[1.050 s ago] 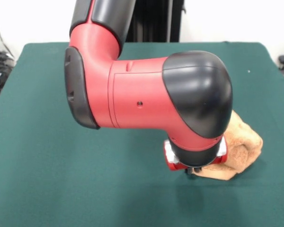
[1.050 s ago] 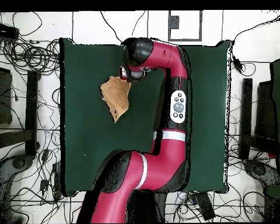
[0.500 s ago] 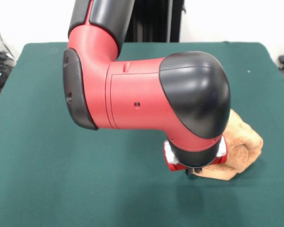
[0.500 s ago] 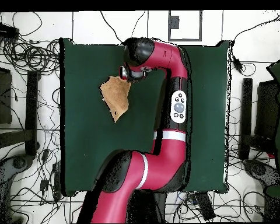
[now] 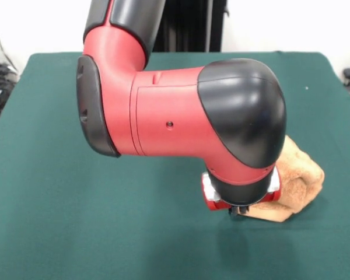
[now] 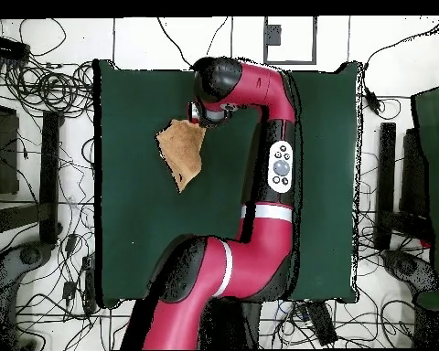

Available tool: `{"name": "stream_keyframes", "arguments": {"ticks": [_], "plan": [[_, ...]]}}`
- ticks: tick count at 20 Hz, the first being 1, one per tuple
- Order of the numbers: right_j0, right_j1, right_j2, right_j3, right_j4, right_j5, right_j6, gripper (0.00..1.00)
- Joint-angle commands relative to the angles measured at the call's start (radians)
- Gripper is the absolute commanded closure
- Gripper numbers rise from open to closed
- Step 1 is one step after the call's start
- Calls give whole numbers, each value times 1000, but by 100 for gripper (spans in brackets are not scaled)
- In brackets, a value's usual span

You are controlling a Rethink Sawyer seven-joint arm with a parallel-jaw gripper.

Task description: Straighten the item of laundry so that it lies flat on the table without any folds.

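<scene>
Little has moved: the arm's elbow (image 5: 181, 111) sits slightly higher. Its gripper (image 5: 240, 209) touches the bunched towel (image 5: 297, 178) on the tabletop (image 5: 76, 221). Whether the jaws grip it cannot be told.

One tan terry towel (image 5: 297, 181) (image 6: 182, 151), bunched. One green felt table (image 5: 76, 221) (image 6: 132, 228). One red-black arm (image 5: 181, 116) (image 6: 260, 228). One gripper (image 5: 240, 211), mostly hidden.

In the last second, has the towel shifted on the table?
No. The towel keeps the same spot and bunched shape on the open tabletop, with the gripper at its corner.
</scene>
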State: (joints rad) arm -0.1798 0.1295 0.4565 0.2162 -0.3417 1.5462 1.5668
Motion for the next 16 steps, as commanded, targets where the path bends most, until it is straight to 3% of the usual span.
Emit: {"name": "stream_keyframes", "arguments": {"ticks": [1, 11, 16], "plan": [[-55, -100, 41, 93, -51, -57, -440, 100], [-136, -212, -7, 123, -65, 4, -585, 100], [-129, -182, -6, 138, -66, -41, -550, 100]]}}
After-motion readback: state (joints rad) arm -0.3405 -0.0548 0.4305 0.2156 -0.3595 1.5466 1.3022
